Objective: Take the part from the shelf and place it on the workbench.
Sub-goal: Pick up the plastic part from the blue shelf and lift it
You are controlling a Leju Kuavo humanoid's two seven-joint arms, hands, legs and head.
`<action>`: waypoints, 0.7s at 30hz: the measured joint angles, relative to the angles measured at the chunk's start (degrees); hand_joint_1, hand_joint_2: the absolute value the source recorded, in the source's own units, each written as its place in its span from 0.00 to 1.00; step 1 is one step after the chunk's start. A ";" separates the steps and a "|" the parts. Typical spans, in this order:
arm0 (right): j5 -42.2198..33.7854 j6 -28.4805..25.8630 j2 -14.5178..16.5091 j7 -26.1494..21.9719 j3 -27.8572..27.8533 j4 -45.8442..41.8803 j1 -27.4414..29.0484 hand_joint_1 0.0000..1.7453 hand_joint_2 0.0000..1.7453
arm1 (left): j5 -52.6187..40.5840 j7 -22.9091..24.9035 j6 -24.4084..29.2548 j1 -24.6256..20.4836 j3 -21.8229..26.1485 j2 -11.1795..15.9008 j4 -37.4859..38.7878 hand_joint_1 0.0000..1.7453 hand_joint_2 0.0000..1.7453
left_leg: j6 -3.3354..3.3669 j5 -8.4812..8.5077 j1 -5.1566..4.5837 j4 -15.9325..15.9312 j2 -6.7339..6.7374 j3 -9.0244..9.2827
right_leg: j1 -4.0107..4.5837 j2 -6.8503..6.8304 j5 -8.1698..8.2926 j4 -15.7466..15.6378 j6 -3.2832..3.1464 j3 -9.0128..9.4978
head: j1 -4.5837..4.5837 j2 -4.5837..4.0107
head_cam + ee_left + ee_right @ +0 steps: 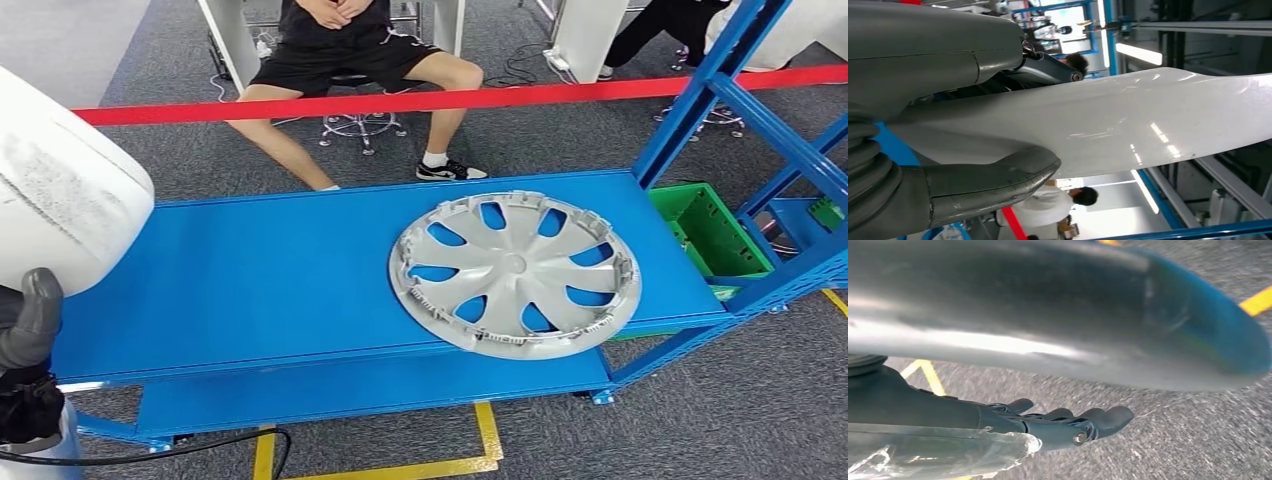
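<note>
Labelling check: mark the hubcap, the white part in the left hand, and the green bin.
hubcap (514,264), head view, centre hub.
white part (1128,120), left wrist view, glossy broad face.
green bin (722,246), head view, inner wall.
left hand (993,177), left wrist view, thumb.

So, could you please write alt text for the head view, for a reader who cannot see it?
A silver plastic wheel cover lies flat on a blue metal workbench, near its right end, its edge slightly over the front. The left hand holds a large white panel at the left; a seated person is behind a red barrier tape.
</note>
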 joint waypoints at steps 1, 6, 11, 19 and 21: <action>1.43 -0.56 -0.02 0.35 0.31 -0.01 0.06 0.00 0.00 | -0.60 0.29 0.40 0.25 -0.49 -0.38 -0.11 1.00 1.00 | 0.04 -0.01 -0.16 0.07 0.00 -0.10 | 0.18 0.00 -1.38 3.21 -0.06 -1.29 | 0.05 0.00; 5.62 0.71 -0.20 0.71 1.78 -0.31 0.14 0.00 0.00 | -3.16 0.43 3.60 1.27 -4.12 -1.48 -1.21 1.00 1.00 | -0.39 -0.05 -0.45 1.09 -0.13 -0.84 | 0.73 0.00 3.83 -6.79 -0.73 5.21 | 0.04 0.00; 7.97 1.88 -0.16 1.38 2.52 -0.34 0.18 0.00 0.00 | 0.78 0.55 3.87 2.37 -6.90 -1.45 -1.59 1.00 1.00 | -2.19 0.34 -0.49 1.71 -0.30 -1.47 | 1.00 0.20 5.47 -9.26 -2.77 5.65 | -0.21 0.00; 8.68 2.07 -0.06 0.86 2.54 -0.42 0.34 0.00 0.00 | -4.95 -0.61 8.83 3.87 -8.90 -1.53 -2.22 1.00 1.00 | -2.71 -9.49 -0.40 16.98 -0.22 -3.75 | 1.19 -0.23 9.27 -9.34 -3.93 0.92 | -0.65 0.00; 8.62 1.53 0.03 0.91 2.37 -0.44 0.27 0.00 0.00 | -6.02 -0.68 9.27 3.85 -8.71 -1.58 -2.94 1.00 1.00 | -2.42 -7.10 -0.44 9.82 -0.23 1.90 | 1.25 -0.18 10.11 -9.29 -3.41 0.06 | -0.66 0.00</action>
